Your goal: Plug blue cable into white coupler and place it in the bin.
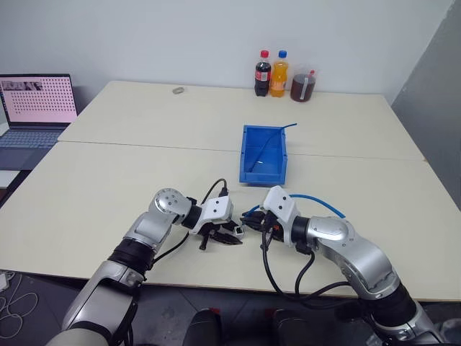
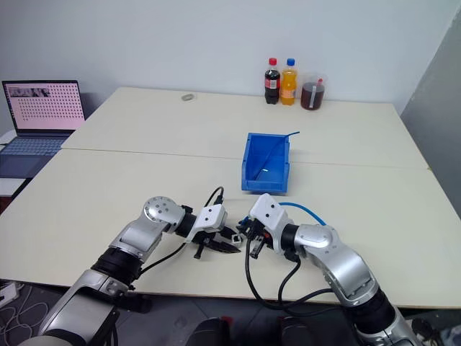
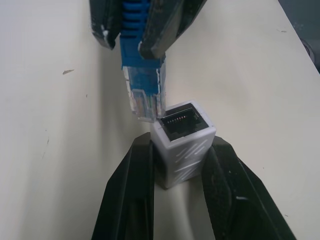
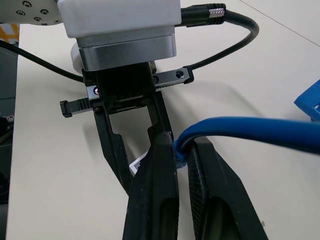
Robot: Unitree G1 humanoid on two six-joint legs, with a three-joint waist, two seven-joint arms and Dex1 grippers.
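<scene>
Beyond both grippers, the bin holds a thin darker blue cable. The right gripper pinches the blue cable near its plug, touching the rim of the white coupler, clamped in the left gripper.

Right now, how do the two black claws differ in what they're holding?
The left gripper clamps the white coupler, a boxy block with its dark socket facing out; the right gripper pinches the blue cable just behind its clear plug. The plug sits at the socket's edge, not yet inserted. Both grippers are shut on their parts.
</scene>
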